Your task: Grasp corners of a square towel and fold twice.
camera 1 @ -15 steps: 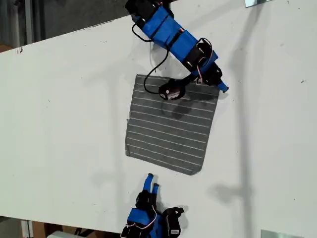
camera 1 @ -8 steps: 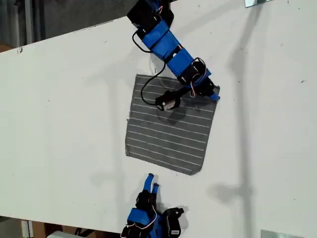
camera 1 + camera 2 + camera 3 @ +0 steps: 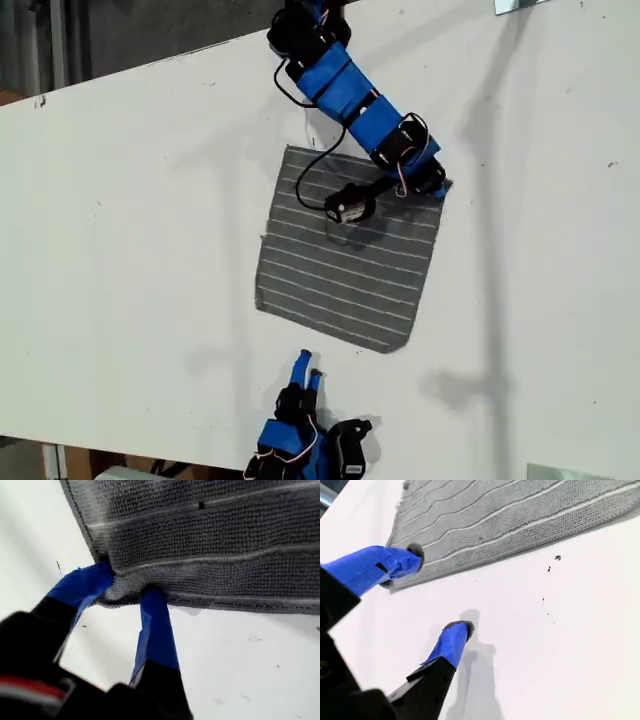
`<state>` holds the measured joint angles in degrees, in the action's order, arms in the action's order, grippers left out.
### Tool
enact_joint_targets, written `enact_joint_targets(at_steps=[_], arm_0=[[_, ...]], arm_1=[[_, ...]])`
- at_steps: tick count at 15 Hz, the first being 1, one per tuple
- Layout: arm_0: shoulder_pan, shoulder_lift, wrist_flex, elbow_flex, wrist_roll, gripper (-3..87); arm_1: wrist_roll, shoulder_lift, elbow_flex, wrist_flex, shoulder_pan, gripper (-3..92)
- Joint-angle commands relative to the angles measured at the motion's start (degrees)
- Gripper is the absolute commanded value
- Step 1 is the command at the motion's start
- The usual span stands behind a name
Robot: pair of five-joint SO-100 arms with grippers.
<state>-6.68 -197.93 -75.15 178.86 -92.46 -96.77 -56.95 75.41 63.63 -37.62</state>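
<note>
White table (image 3: 130,250) carrying the square towel (image 3: 345,260), spread flat near its middle. We see my first gripper (image 3: 127,592) with jaws pinching a towel corner (image 3: 438,188); my second gripper (image 3: 437,592), jaws spread wide, just beside the towel's near edge.

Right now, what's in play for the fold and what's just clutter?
In play:
- square towel, flat on the table
- its corner, pinched by my first gripper
- my second gripper, open beside the towel

Clutter:
- small dark specks
</note>
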Motion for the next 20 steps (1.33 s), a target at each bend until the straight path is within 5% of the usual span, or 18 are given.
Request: enact_joint_targets(at_steps=[1,7,11,16,20], arm_0=[[1.6,-0.5,2.3,0.4,-1.1,26.7],[8.2,4.6,5.4,-14.1,-0.1,25.9],[19.1,50.6,16.0,-34.4,-4.7,26.1],[36.0,86.6,31.6,-42.3,-22.2,26.2],[37.6,103.1,37.8,-53.1,-21.0,26.3]], arm_1=[[-0.3,0.6,-0.3,-0.9,-1.2,-0.1],[0.4,0.4,0.1,0.5,-0.2,-0.1],[0.6,-1.1,0.1,2.0,0.1,-0.1],[0.5,-1.8,0.6,2.6,-0.2,-0.1],[0.6,-2.0,0.7,2.9,-0.2,-0.1]])
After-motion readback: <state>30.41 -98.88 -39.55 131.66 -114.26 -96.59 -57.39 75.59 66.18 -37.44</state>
